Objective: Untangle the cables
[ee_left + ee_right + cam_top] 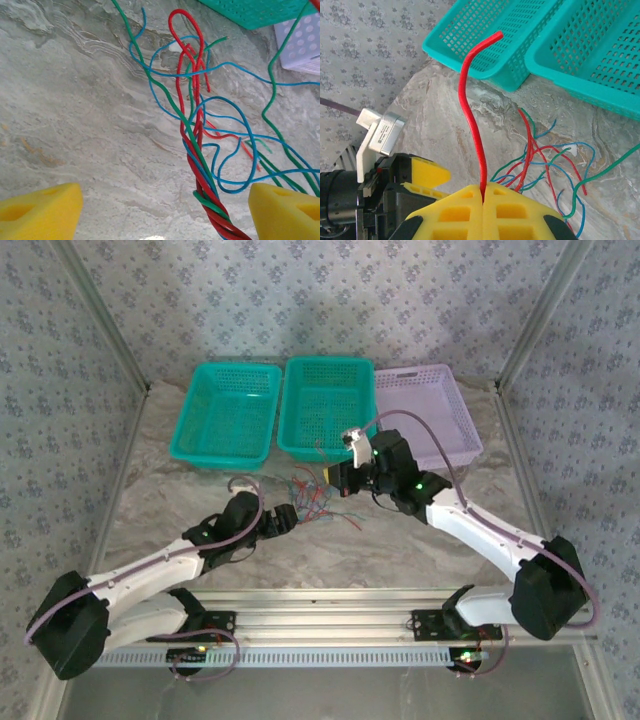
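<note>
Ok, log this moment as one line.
left pincer: open, straddling cable tangle on table | right pincer: shut on red cable, end sticking up | status: untangling unfinished

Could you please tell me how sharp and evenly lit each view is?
Top external: soft, even light; the cables are too thin to tell apart. Left wrist: cables crisp, yellow pads of the left gripper soft-edged, a small bright patch on the table at the bottom edge. Right wrist: the red cable clamped in the right gripper is sharp, the teal baskets clear.
</note>
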Controlling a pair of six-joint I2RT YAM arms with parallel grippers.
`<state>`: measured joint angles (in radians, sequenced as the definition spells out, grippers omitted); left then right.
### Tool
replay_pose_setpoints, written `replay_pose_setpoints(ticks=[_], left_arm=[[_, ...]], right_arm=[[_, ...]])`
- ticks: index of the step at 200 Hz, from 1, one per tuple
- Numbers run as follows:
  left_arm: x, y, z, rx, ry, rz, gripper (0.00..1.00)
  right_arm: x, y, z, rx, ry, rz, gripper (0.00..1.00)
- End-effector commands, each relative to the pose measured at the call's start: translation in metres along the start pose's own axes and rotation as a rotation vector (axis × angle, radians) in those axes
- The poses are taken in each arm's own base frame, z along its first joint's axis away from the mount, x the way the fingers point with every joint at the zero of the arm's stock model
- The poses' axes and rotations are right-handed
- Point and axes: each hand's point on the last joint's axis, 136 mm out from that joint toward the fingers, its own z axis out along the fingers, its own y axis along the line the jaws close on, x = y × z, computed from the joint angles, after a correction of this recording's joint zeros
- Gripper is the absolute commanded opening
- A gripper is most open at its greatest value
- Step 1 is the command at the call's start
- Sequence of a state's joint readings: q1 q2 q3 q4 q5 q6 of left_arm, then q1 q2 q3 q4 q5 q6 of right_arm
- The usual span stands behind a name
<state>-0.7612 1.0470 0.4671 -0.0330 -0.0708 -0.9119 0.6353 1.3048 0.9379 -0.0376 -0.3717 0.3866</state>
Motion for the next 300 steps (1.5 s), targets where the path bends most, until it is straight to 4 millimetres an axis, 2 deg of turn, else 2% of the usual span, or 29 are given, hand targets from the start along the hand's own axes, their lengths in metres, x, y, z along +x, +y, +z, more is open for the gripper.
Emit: replay_pose_setpoints(ticks=[1, 63, 114, 160, 181, 198, 215, 226, 242, 263, 278, 300], left_arm=[[-0.006, -0.019, -0.003, 0.098, -0.020, -0.073, 0.83], [-0.014, -0.037, -0.009, 0.228, -0.060, -0.244, 0.72], [-0.024, -0.053, -0.014, 0.310, -0.073, -0.350, 0.61], [-0.025, -0.063, -0.012, 0.359, -0.052, -0.416, 0.47], [-0.023, -0.063, -0.010, 0.367, -0.044, -0.436, 0.38], [-0.022, -0.063, -0.009, 0.365, -0.039, -0.438, 0.35], [-0.020, -0.060, -0.010, 0.356, -0.035, -0.432, 0.35], [-0.018, -0.056, -0.010, 0.341, -0.033, -0.431, 0.38], [-0.015, -0.050, -0.009, 0.322, -0.033, -0.441, 0.56], [-0.012, -0.044, -0.009, 0.305, -0.033, -0.454, 0.72], [-0.012, -0.042, -0.010, 0.302, -0.034, -0.455, 0.75], [-0.014, -0.043, -0.012, 0.307, -0.043, -0.452, 0.73]], right_arm=[[-0.009, 0.009, -0.006, -0.075, -0.044, 0.040, 0.00], [-0.024, 0.023, -0.019, -0.218, -0.120, 0.085, 0.00], [-0.028, 0.020, -0.023, -0.259, -0.157, 0.121, 0.00], [-0.029, 0.021, -0.024, -0.268, -0.170, 0.119, 0.00], [-0.030, 0.022, -0.026, -0.272, -0.180, 0.113, 0.00], [-0.031, 0.021, -0.027, -0.267, -0.186, 0.113, 0.00], [-0.034, 0.019, -0.030, -0.263, -0.206, 0.107, 0.00], [-0.036, 0.020, -0.033, -0.265, -0.217, 0.102, 0.00], [-0.039, 0.019, -0.035, -0.264, -0.224, 0.100, 0.00], [-0.042, 0.019, -0.037, -0.263, -0.230, 0.100, 0.00], [-0.044, 0.018, -0.037, -0.263, -0.231, 0.100, 0.00], [-0.044, 0.018, -0.036, -0.275, -0.226, 0.097, 0.00]])
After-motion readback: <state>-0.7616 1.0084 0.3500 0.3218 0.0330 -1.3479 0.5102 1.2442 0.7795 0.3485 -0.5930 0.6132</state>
